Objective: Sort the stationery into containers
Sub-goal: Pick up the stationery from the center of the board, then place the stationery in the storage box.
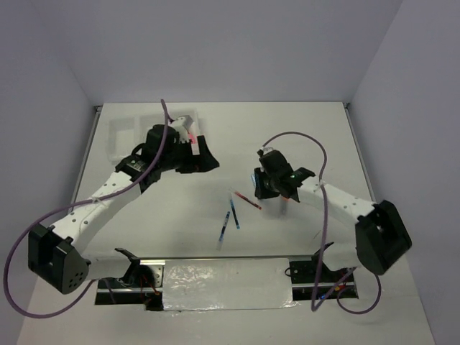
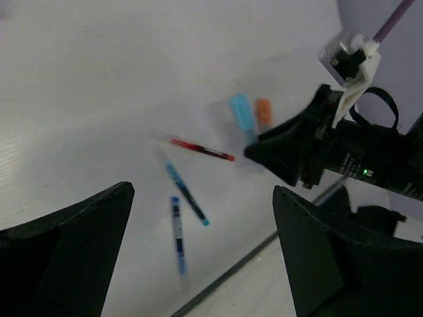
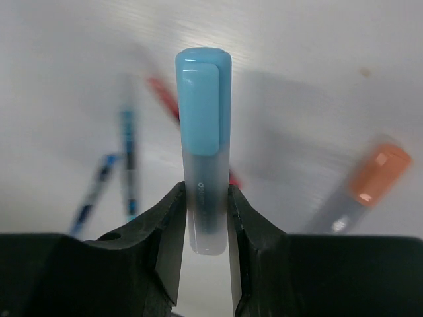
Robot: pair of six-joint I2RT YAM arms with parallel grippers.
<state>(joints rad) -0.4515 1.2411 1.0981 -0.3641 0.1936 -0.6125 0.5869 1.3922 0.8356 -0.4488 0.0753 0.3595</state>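
Observation:
My right gripper [image 3: 206, 218] is shut on the blue highlighter [image 3: 203, 132], gripping its clear body with the blue cap pointing away; it sits mid-table in the top view [image 1: 267, 185]. The orange-capped highlighter [image 3: 370, 185] lies just to its right. A red pen [image 1: 245, 199] and two blue pens [image 1: 234, 214] [image 1: 223, 230] lie left of it. My left gripper [image 2: 205, 264] is open and empty, near the white bins [image 1: 122, 133] at the back left [image 1: 190, 154]. A pink tube [image 1: 192, 136] shows at the right-hand bin; I cannot tell whether it lies inside.
The left wrist view looks across the table at the right gripper [image 2: 317, 148], the blue highlighter [image 2: 241, 113], the orange cap [image 2: 264, 112], the red pen [image 2: 201, 150] and the blue pens [image 2: 188, 196]. A foil strip [image 1: 226, 284] lines the near edge. Walls enclose the table.

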